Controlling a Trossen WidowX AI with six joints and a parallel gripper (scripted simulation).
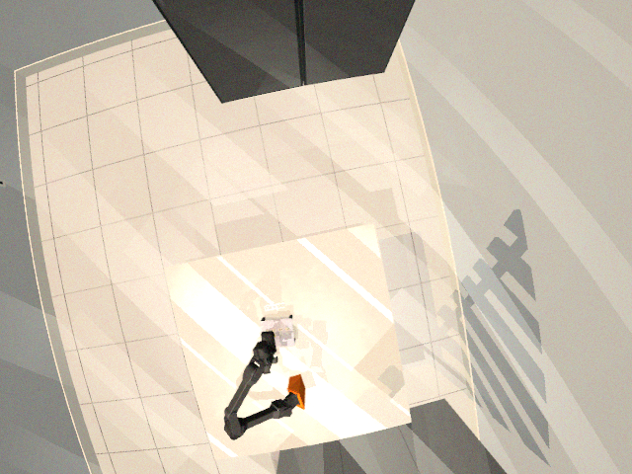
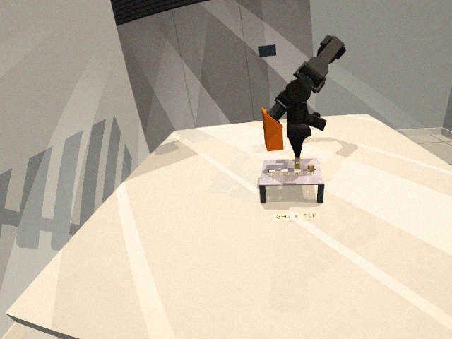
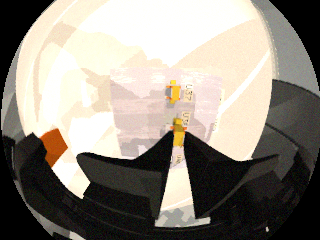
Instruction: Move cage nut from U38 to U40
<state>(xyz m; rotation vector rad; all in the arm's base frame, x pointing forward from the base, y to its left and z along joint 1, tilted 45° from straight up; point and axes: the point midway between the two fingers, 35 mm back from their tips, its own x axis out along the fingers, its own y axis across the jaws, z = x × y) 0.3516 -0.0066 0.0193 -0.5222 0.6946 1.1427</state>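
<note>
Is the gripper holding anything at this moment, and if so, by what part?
Yes: the gripper holds a cage nut by its upper end, above the rail plate. The exact contact faces cannot be told.

Arm bent; pincer (image 1: 269,343) (image 2: 297,157) (image 3: 178,134) pointing down, closed on small nut.

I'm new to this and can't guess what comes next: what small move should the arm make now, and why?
Probably a short, straight lift. The gripper is shut on a yellow cage nut at the rail plate, beside the other nut, so rising before any sideways travel seems safest.
</note>
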